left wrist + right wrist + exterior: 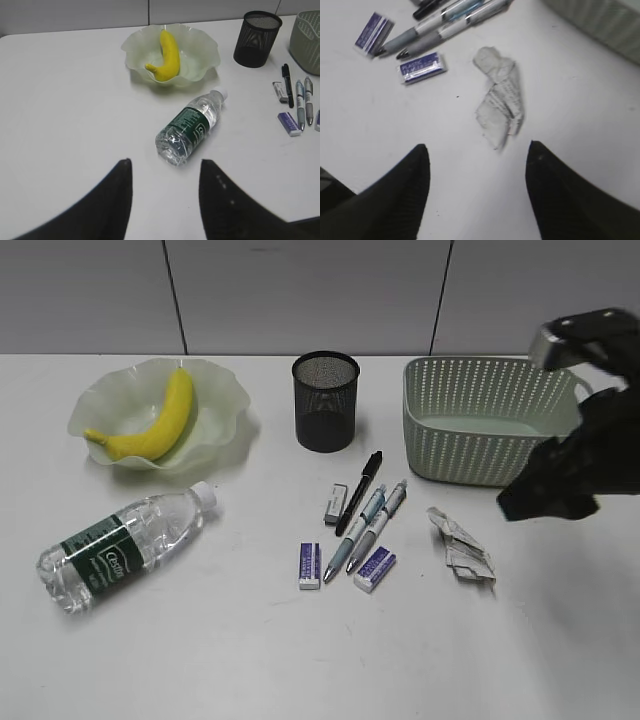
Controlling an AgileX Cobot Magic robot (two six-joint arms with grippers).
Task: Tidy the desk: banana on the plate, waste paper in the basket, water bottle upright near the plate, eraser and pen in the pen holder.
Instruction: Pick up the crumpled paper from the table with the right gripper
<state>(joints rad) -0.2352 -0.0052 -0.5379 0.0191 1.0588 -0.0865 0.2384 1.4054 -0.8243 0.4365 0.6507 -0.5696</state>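
Note:
The banana (150,425) lies in the wavy green plate (225,390) at the back left of the desk (200,660). In front of the plate the water bottle (125,545) lies on its side. The left gripper (166,167) hovers open well short of the bottle, holding nothing. The black mesh pen holder (325,400) stands mid-back. Before it lie several pens (360,490) and erasers (310,565). The waste paper (462,548) rests in front of the basket (480,435). The right gripper (479,145) is open above the desk, close to the waste paper (500,100), not touching it.
The right arm (590,440) hangs over the basket's right end. In the right wrist view a blue eraser (421,67) and pens (440,27) lie left of the paper. The basket wall (600,22) sits at the upper right.

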